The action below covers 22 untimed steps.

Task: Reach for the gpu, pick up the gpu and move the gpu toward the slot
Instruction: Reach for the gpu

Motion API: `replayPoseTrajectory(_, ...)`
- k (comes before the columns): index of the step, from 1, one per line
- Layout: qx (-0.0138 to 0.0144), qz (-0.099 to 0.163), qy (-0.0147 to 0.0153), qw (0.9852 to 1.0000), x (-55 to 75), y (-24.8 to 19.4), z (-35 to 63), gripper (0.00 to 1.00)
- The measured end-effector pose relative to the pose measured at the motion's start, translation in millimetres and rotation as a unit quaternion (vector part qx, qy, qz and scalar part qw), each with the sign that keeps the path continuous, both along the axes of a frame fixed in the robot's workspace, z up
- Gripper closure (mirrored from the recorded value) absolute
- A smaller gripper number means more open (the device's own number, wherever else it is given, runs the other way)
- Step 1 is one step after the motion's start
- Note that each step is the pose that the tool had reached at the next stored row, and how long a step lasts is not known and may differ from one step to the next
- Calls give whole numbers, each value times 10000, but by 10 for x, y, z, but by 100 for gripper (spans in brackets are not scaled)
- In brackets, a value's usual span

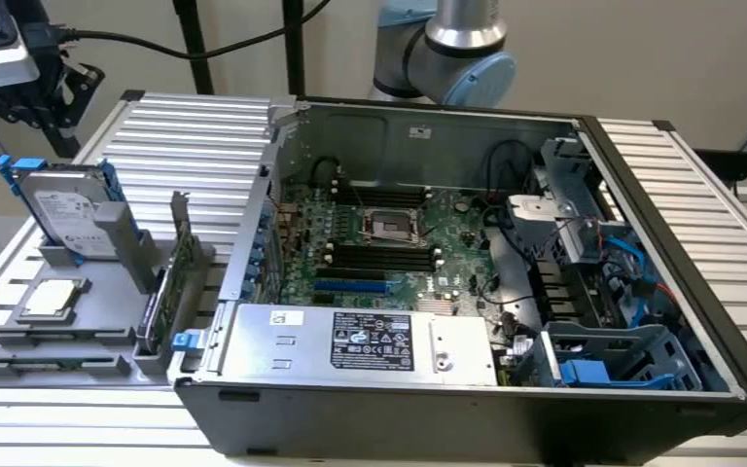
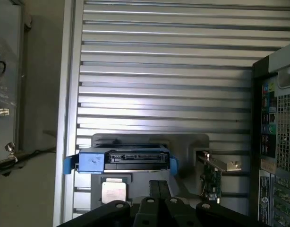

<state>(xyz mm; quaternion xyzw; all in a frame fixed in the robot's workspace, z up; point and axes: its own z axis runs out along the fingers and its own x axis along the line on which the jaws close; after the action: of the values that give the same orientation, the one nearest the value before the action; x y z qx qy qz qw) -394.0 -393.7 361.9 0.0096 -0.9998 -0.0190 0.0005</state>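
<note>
— Closest to us in the wrist view is the dark body of the gripper. Can we say whether it is released or clenched?

— We cannot tell. In the exterior view we see it hanging high at the exterior view's left, above the hard drive with blue rails and touching nothing there.

— And where do we find the gpu?

— We find it standing on its long edge in the grey tray, with its silver bracket upright at the far end. It is on the side of the tray nearest the computer case. It is well apart from the gripper.

— What else do we see in the tray?

— We see a square silver chip lying flat near the upright hard drive. The tray rests on the slatted table, just beside the case.

— And the slot?

— The case lies open. On its green motherboard we see a blue slot. The gpu is outside the case, apart from it.
</note>
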Motion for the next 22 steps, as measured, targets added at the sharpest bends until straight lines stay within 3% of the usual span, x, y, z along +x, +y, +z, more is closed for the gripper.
replayPoseTrajectory(5,-1,1,3,10000,72,-172,-4,89)
replayPoseTrajectory(9,-2,0,9,10000,190,-285,-7,89)
replayPoseTrajectory(22,-2,0,11,10000,630,-567,-74,89)
